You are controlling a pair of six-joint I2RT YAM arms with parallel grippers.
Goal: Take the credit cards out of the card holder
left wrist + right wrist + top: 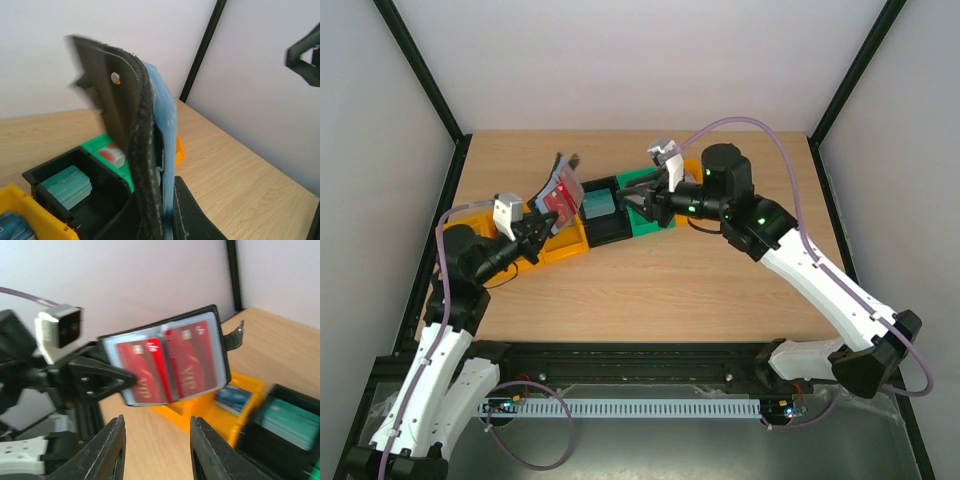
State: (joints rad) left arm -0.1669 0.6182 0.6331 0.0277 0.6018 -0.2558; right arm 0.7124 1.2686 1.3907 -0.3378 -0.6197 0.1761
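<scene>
**A:** While the top view is up, where's the task stuff?

**B:** Left of centre. The left gripper point(540, 230) is clamped tight on the card holder point(550, 190), held up over the orange bin point(565, 250). The holder is spread open, with the red credit cards point(566, 198) showing inside it.

**A:** Other arm?

**B:** The right gripper point(638, 205) sits just right of the holder, over the black bin point(610, 232) and the green bin point(655, 222). Can't tell its gap from up here. There's a teal stack point(598, 205) in the black bin.

**A:** Left wrist view?

**B:** The holder fills the middle, upright and edge-on. The black outer skin has a round snap point(115, 77), and the blue-grey pockets point(167, 125) are on its right side. The cards can't be made out at this angle, and the arm's own fingertips are hidden under the holder. Lower left is the black bin with the teal stack. The green bin behind it holds a white piece point(111, 154) with a red dot.

**A:** Right wrist view?

**B:** At the bottom edge its fingers point(115, 450) stand moderately apart with nothing between them. The holder is at centre frame, open toward the camera, with two red cards side by side in clear pockets. The snap tab point(235, 337) sticks out at the holder's right edge. The left gripper pinches the holder's left edge. The orange bin is at lower right with a blue card point(232, 397) in it. The black bin is at far right.
</scene>
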